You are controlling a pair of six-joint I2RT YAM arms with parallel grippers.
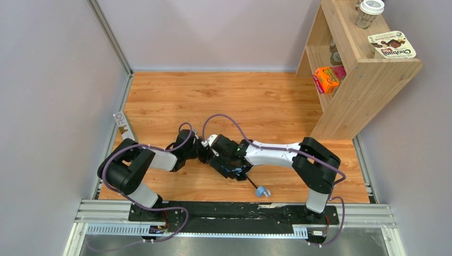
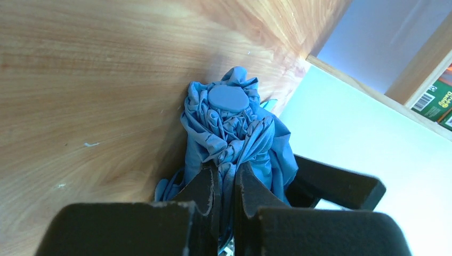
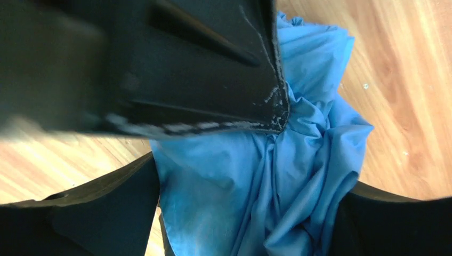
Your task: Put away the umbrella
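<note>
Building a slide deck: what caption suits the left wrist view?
Left gripper pinching the bunched fabric of the blue umbrella over the wooden table.

Tabletop (image 1: 240,101) open beyond umbrella (image 2: 232,133); shelf (image 1: 368,90) blocks far right

Umbrella (image 2: 234,128): closed. The canopy is collapsed into a crumpled sky-blue bundle, with loose folds and no wrap. A round, flat blue cap (image 2: 227,98) sits at the crown, with fabric gathered around it.

Position in top view: low on the wood table (image 1: 256,101), about mid-width, toward the 6 o'clock edge. The long axis runs 10 to 4 o'clock, crown toward 10. A thin dark shaft (image 1: 252,183) sticks out toward 4 and ends in a small light-blue handle (image 1: 261,191). The canopy is mostly hidden in this view.
</note>
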